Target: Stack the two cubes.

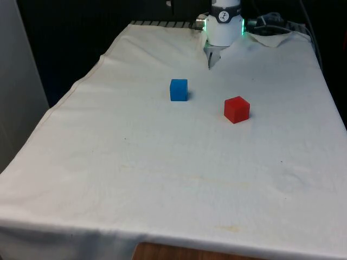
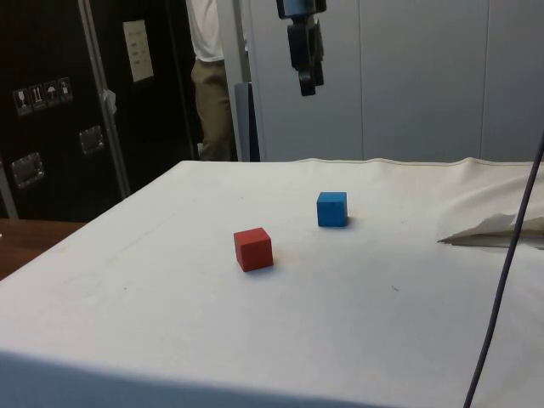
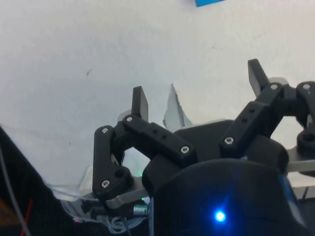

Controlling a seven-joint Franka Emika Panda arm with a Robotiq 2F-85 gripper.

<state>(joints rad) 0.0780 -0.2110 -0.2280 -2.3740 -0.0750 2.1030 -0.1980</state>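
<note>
A blue cube (image 1: 178, 90) sits on the white cloth around the middle of the table's far half; its edge (image 3: 209, 2) also shows in the wrist view. The red cube (image 1: 237, 109) rests apart from it, nearer the camera and toward the front view's right. In the side view the red cube (image 2: 253, 249) lies in front of the blue cube (image 2: 331, 209). My gripper (image 2: 308, 87) hangs high above the table, beyond the blue cube, touching neither. In the wrist view the gripper (image 3: 198, 86) is open with nothing between its fingers (image 3: 140, 100).
A raised fold of cloth (image 1: 210, 57) stands by the robot's base. Crumpled cloth (image 2: 497, 229) and a dark cable (image 2: 506, 272) lie at the side view's right. A person (image 2: 209, 76) stands beyond the table near dark cabinets (image 2: 51, 110).
</note>
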